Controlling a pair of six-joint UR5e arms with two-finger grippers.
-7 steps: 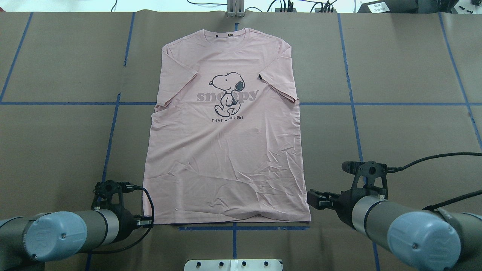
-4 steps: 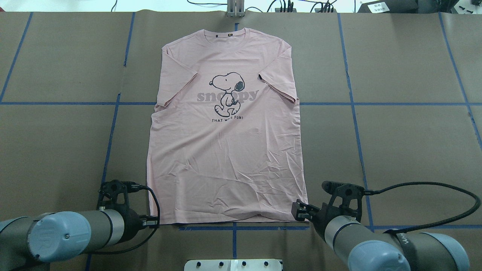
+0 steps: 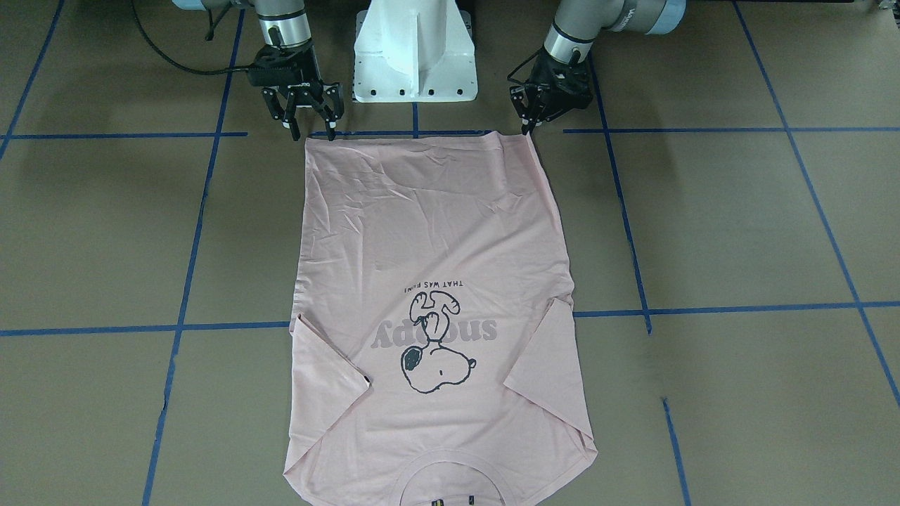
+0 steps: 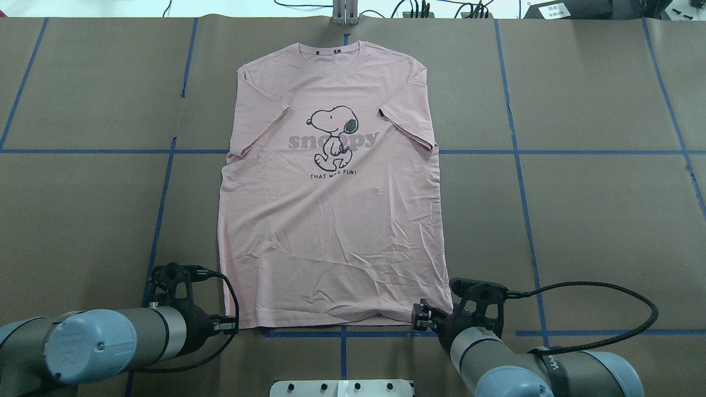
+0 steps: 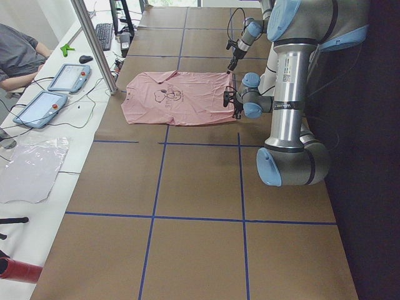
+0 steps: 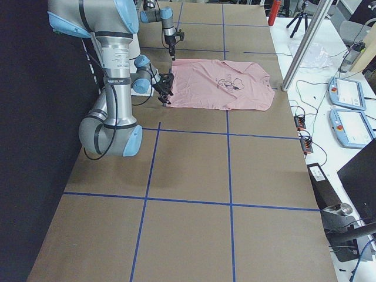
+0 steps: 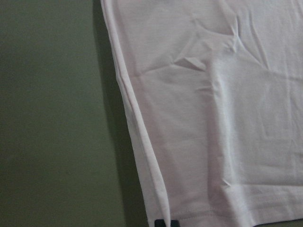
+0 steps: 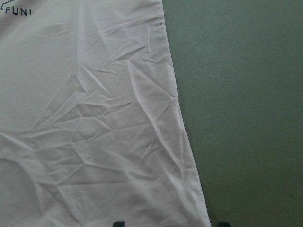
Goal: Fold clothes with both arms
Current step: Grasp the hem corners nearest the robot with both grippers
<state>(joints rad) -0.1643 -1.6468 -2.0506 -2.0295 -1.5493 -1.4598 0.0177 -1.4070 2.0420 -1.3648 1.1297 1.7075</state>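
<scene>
Barely started: shirt point(image 4: 331, 220) lies flat, print up, no fold in it yet, sleeves angled in along the body, some creases near the hem. Collar point(image 4: 336, 52) is at the far end from the robot, hem at the near end along a tape line point(image 4: 342, 334), just in front of the base point(image 3: 415, 49). Left gripper point(image 3: 527, 125) is at its hem corner; its wrist view shows one dark tip at bottom centre on the fabric edge, so the fingers look closed and pinching that corner. Right gripper point(image 3: 312, 126) is at the other hem corner with fingers spread; in its wrist view the two tips straddle the corner, nothing gripped yet. Left to do, by my read: right pinch, lift both corners, carry hem toward collar, then further folds. Room: bare brown table point(image 4: 595, 209) shows on both sides of the shirt, so a forward sweep looks unobstructed. Tight spots are the far edge just past the collar, where a post point(image 4: 345, 14) and cables sit, and the near side, with the base close behind the hem.
</scene>
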